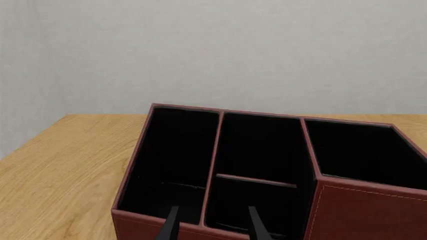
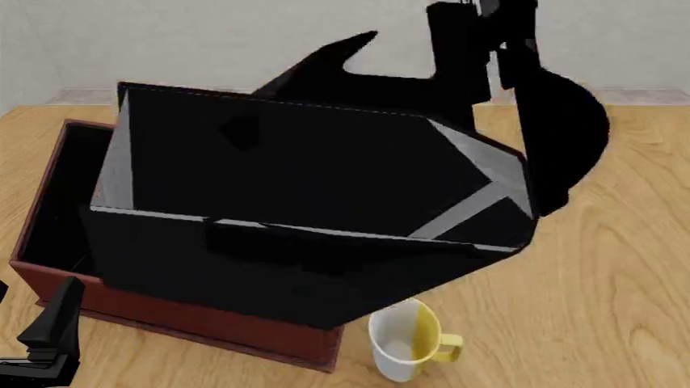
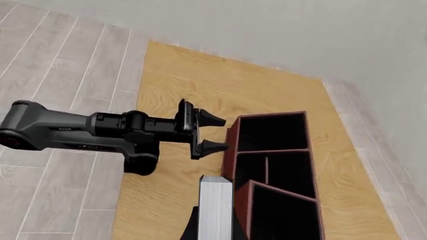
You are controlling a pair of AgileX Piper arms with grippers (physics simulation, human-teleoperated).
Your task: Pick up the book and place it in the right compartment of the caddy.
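One book (image 3: pixel 216 207), black-covered with white page edges, is pinched in the right gripper (image 3: pixel 215 231) high above the caddy (image 3: pixel 273 170). The left gripper (image 3: pixel 212 133) hangs spread and empty beside the caddy. No writing is readable.

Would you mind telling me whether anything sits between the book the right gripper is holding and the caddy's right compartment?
Nothing visible does. The book is held aloft in the right gripper, beside the open right compartment of the caddy. The left gripper hovers by the caddy's far end, away from that path.
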